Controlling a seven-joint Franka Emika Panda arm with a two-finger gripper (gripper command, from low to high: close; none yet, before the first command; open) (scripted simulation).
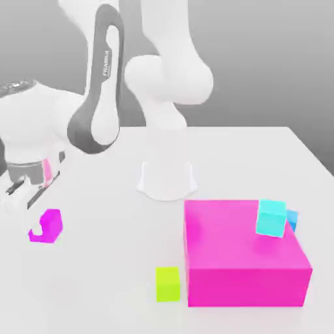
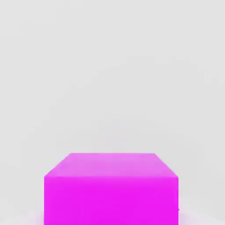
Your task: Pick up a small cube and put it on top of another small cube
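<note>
The small magenta cube point(image 1: 51, 225) rests on the white table at the exterior view's left. My gripper point(image 1: 39, 223) comes down onto it from above and is shut on it; one pale finger covers part of its near face. In the hand view the same magenta cube point(image 2: 112, 189) sits close up between the jaws. The lime cube point(image 1: 167, 284) stands alone on the table, near the exterior view's middle, just beside the big pink block.
A large pink block point(image 1: 244, 261) fills the front right, with a cyan cube point(image 1: 271, 218) on its top and a small blue cube point(image 1: 292, 219) behind that. The arm's white base point(image 1: 167, 179) stands mid-table.
</note>
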